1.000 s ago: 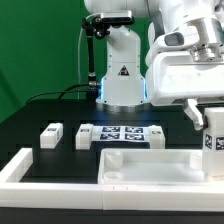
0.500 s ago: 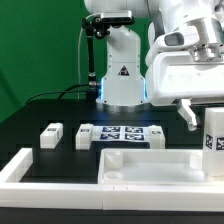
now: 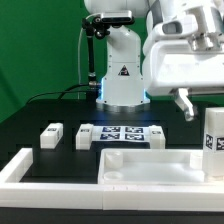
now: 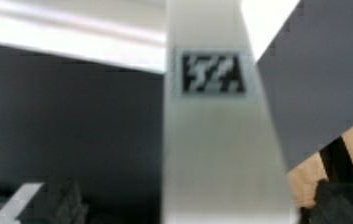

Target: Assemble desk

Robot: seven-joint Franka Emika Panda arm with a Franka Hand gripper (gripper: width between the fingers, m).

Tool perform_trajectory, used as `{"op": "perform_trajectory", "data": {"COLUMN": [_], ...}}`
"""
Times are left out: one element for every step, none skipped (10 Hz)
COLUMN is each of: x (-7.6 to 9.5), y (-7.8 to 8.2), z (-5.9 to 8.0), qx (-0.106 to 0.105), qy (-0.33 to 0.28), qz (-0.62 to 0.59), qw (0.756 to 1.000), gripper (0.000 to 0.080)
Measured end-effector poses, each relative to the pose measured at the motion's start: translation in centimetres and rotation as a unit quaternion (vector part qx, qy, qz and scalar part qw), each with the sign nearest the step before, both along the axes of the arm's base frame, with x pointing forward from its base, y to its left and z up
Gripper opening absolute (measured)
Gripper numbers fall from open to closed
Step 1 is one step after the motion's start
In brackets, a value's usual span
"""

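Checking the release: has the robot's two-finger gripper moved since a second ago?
Yes: it rose. The gripper, jaws open, now sits higher against the upright white plastic leg block, which stands unmoved at the exterior view's right.

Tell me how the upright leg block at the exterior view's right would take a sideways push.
Likely tippy: the leg block stands tall and narrow in the white tray. Probably rigid and light, being smooth white plastic, so it may also slide.
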State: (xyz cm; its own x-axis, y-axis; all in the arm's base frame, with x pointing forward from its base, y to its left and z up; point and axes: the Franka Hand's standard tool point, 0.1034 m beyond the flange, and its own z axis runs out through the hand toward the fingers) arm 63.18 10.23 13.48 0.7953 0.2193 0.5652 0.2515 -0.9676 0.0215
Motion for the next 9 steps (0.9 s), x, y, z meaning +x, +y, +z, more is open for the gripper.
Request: {"op": "perform_trajectory", "data": {"x": [0.2,0.6,0.4,0.4,0.2,0.4,0.6,0.5,0.2], "y": [-0.1,-0.2,0.2,0.9,1.5,1.7,1.9,1.8,1.3], "z": [0.6,0.8,0.2,0.0,-0.3,-0.1,-0.1,-0.4,-0.9], "qx": [-0.002,-0.002,-0.003,0.001,-0.001,-0.004,-0.006,-0.009,-0.015], "qy": [0.019,0.029,0.065,0.091,0.138,0.175,0.208,0.234,0.278], "qz": [0.001,0.0,0.002,0.0,0.003,0.005,0.008,0.01,0.011], "qw": [1.0,1.0,0.998,0.996,0.99,0.985,0.978,0.972,0.96], "gripper": [0.0649,0.0649,0.0649,0.0649,0.0649,0.0649,0.0649,0.0649,0.0649]}}
